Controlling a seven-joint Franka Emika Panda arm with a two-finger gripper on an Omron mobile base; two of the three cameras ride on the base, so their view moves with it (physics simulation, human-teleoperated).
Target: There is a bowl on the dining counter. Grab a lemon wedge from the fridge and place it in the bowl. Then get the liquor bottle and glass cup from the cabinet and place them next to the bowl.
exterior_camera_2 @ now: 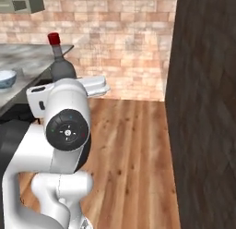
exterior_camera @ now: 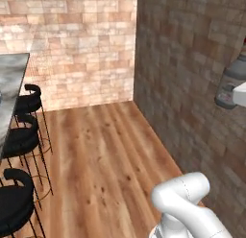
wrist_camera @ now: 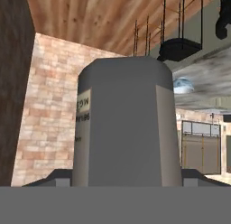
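Observation:
The liquor bottle [exterior_camera_2: 56, 62] is dark grey with a red cap and stands upright in the air behind my upper arm. Close up, its grey body with a pale label [wrist_camera: 124, 123] sits between the two fingertips of my gripper [wrist_camera: 124, 179], which is shut on it. The bottle's side [exterior_camera: 234, 71] and my white hand also show at the right edge of the left base view. A pale blue bowl [exterior_camera_2: 5, 78] rests on the grey marbled dining counter [exterior_camera_2: 32, 57] to my left, and I also see the bowl [wrist_camera: 182, 86] past the bottle. Its inside is hidden. The lemon wedge and the glass cup are out of view.
Black bar stools [exterior_camera: 20, 136] line the counter's edge [exterior_camera: 9, 88] on the left. A dark brick wall [exterior_camera: 192, 88] runs close along my right, and a light brick wall [exterior_camera: 81, 45] closes the far end. Wooden floor [exterior_camera: 105, 155] lies between. Grey-green cabinets [wrist_camera: 200, 148] show in the distance.

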